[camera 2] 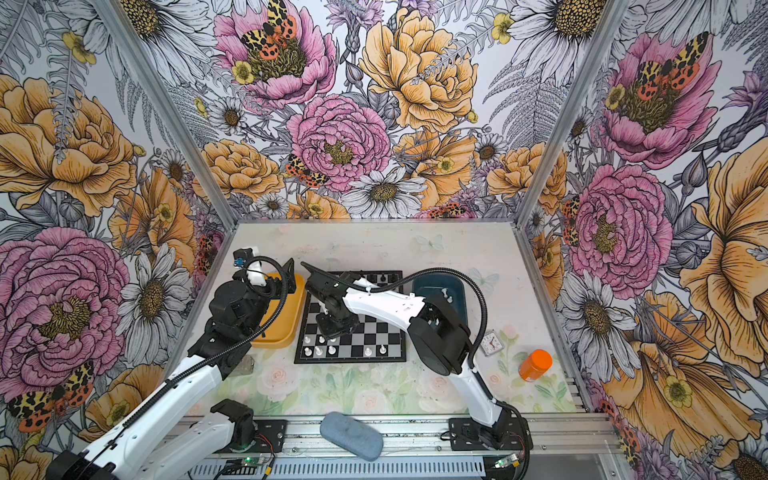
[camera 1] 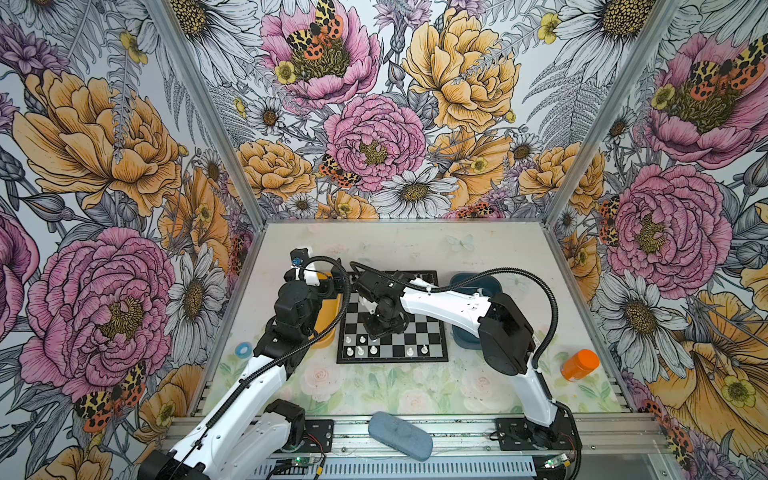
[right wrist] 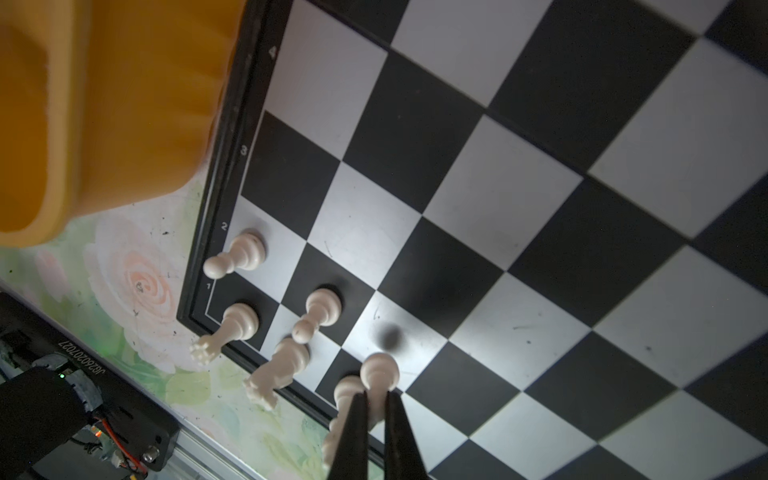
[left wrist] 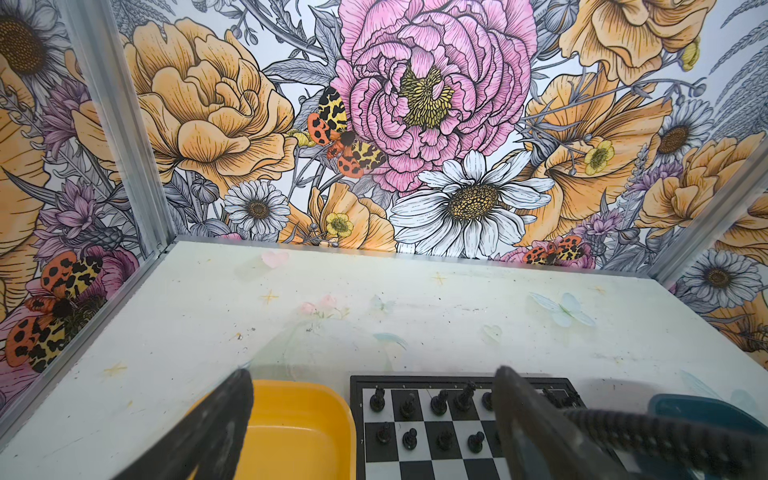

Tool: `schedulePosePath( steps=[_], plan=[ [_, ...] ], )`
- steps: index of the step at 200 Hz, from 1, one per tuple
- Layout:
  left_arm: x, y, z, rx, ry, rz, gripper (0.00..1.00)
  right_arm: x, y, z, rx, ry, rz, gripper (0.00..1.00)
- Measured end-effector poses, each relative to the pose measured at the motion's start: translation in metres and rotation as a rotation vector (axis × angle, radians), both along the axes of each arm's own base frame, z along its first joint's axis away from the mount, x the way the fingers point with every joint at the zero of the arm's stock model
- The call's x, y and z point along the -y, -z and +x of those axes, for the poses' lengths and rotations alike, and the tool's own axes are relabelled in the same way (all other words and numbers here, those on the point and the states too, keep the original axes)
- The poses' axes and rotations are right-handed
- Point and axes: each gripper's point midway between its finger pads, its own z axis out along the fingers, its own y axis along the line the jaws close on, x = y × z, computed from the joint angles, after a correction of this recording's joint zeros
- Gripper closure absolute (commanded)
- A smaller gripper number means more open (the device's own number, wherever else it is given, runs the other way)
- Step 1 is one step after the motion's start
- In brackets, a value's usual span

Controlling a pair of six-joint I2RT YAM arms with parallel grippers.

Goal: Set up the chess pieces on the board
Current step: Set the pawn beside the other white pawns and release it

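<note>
Now: right gripper (right wrist: pixel 376 399) pinches a small white plastic pawn (right wrist: pixel 379 370) over the near-left corner of the black-and-silver chequered board (right wrist: pixel 540 208), beside other white chessmen (right wrist: pixel 320 311); left gripper (left wrist: pixel 374 372) spread wide near its far-left corner.

board (camera 1: pixel 415 332) centre | chess pieces (camera 1: pixel 360 350) near rows | right arm (camera 1: pixel 440 301) above board | orange bottle (camera 1: pixel 579 365) far right

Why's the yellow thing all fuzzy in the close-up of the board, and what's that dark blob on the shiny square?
Right wrist view: the yellow tray sits too near the lens, so it blurs; the blob is the soft shadow of the white pawn pinched by the right claw. Both top views: the board looks sharp.
</note>
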Motion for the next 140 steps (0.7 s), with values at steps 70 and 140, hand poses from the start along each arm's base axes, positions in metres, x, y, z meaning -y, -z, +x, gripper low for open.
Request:
schedulePosePath(
  steps=[70, 140],
  plan=[
    [-0.0021, -0.0002, 0.0003, 0.001, -0.006, 0.0, 0.09, 0.0005, 0.0029, -0.0003, -0.004, 0.0, -0.006, 1.0],
    [-0.0023, -0.0001, 0.0004, 0.0, -0.007, 0.0, 0.09, 0.0007, 0.0073, -0.0005, -0.01, 0.003, -0.014, 0.86]
  ],
)
